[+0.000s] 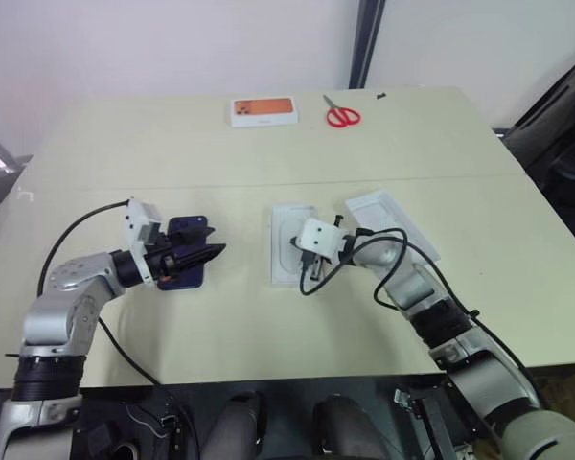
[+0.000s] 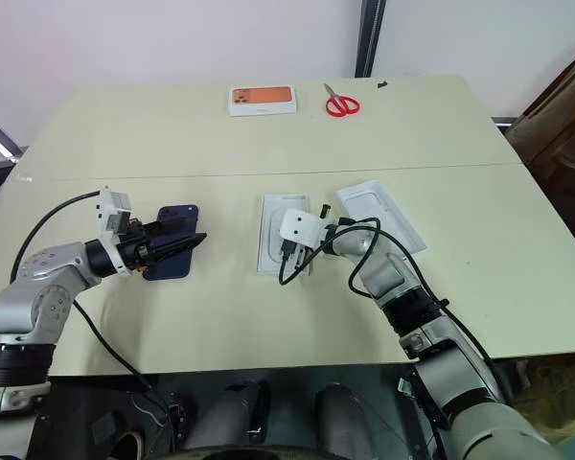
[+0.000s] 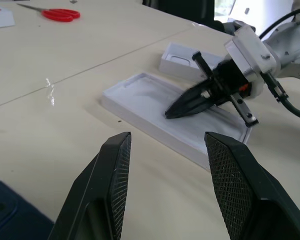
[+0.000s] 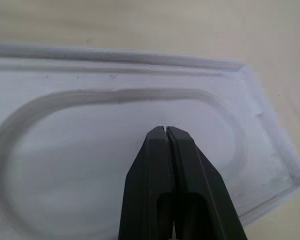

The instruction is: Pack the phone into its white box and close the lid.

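Two grippers are over the table. The right gripper has its fingers pressed together with nothing between them. Its tips point down at a white tray with an oval hollow, and they are at or just above the floor of that hollow; I cannot tell if they touch it. This tray lies near the middle of the table, with its long axis running from the near edge toward the far edge.

The left gripper has its fingers apart and holds nothing. It points level, toward the right gripper. The phone lies flat on the table just under and behind these fingers, on the left half of the table, well apart from the tray with the hollow. Its dark blue back is up. Its long axis runs near edge to far edge, a little tilted. I cannot tell if the left gripper touches it.

A second white tray lies just to the right of the first one, beside the right arm, open side up. It is turned at an angle, its long axis going from far-left to near-right. From these pictures I cannot tell which is the box and which is the lid.

At the far edge lie an orange-printed box and red scissors, side by side but apart.
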`<action>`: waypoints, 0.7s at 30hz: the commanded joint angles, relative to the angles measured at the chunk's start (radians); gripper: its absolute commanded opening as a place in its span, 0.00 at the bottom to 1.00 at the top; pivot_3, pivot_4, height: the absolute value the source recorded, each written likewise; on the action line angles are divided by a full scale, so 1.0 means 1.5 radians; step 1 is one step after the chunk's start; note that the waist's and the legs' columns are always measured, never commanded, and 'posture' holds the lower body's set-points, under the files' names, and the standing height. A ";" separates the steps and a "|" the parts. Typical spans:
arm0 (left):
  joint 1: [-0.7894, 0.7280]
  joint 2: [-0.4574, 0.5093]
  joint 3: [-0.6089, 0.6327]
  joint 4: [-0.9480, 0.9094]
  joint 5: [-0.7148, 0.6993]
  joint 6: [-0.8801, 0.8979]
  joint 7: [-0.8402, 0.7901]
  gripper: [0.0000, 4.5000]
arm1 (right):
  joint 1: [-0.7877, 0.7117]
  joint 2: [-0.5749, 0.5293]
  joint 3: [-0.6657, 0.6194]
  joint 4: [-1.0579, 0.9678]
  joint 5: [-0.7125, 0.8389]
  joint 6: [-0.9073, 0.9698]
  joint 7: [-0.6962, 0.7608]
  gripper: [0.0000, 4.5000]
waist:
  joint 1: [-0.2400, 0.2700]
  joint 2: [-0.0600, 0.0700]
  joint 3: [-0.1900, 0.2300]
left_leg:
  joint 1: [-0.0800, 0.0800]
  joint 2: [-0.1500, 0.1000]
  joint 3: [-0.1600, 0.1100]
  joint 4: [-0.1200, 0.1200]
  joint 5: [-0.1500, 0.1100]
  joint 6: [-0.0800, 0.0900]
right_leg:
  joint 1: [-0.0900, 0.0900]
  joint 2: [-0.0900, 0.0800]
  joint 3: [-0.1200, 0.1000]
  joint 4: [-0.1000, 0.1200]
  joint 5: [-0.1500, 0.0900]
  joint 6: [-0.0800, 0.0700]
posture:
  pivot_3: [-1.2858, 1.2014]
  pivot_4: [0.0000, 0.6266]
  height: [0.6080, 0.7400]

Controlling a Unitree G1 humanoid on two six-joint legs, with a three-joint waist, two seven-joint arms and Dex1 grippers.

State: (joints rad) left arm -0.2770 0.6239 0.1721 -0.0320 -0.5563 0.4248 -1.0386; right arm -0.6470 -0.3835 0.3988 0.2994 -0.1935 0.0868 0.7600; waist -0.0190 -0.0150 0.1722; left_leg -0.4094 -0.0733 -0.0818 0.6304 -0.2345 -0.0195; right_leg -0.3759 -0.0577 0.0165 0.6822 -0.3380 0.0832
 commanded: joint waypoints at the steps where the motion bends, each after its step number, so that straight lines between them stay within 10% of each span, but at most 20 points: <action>1: 0.007 0.001 0.006 -0.031 0.000 -0.018 0.006 0.55 | 0.022 -0.021 0.027 -0.032 -0.007 -0.013 0.053 0.02 | 0.001 0.000 0.000 | 0.000 0.000 0.000 0.000 0.000 0.000 | 0.000 0.000 0.000 0.000 0.000 0.000 | 0.52 0.24 1.00; 21: -0.065 0.040 -0.008 0.064 0.024 0.091 0.061 0.55 | -0.021 0.014 -0.102 -0.073 0.078 0.024 0.004 0.02 | 0.002 0.000 0.000 | 0.001 0.000 0.000 0.000 0.000 0.000 | 0.000 0.001 0.000 0.000 0.000 0.000 | 0.52 0.24 1.00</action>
State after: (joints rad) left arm -0.3450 0.6608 0.1292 0.0393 -0.5036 0.5114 -0.9563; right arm -0.6429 -0.3709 0.2964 0.2569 -0.1292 0.1235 0.7641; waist -0.0167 -0.0147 0.1722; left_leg -0.4087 -0.0729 -0.0821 0.6302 -0.2347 -0.0191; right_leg -0.3757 -0.0567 0.0165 0.6829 -0.3380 0.0832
